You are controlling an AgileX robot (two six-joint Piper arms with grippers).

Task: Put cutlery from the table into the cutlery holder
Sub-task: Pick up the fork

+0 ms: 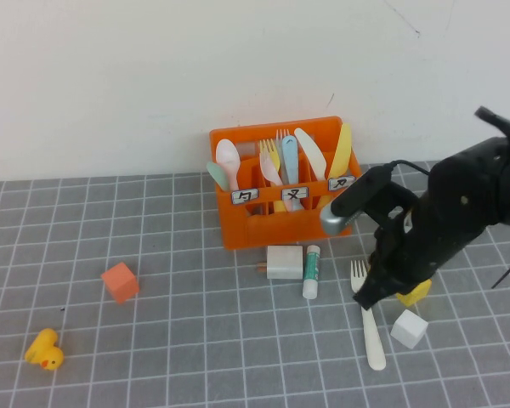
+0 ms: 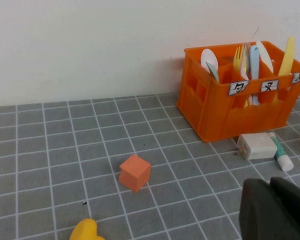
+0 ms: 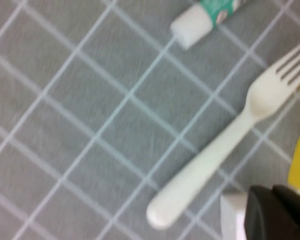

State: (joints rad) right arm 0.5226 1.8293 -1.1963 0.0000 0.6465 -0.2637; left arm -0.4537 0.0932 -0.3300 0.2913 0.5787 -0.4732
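One cream-white fork (image 1: 370, 327) lies flat on the grey table (image 1: 195, 340), in front of and to the right of the orange cutlery holder (image 1: 276, 217), between the white-and-green tube (image 1: 311, 270) and a small white cube (image 1: 409, 328). The right gripper (image 1: 367, 293) hovers just above its tines; the right wrist view shows the whole fork but only part of the jaws, which are almost shut. Only the left wrist view shows the left gripper (image 2: 275, 210), well above the table, jaws shut.

The table (image 1: 153, 340) carries holder (image 1: 276, 223), fork (image 1: 370, 327), tube (image 1: 311, 270), blocks, duck (image 1: 45, 349).
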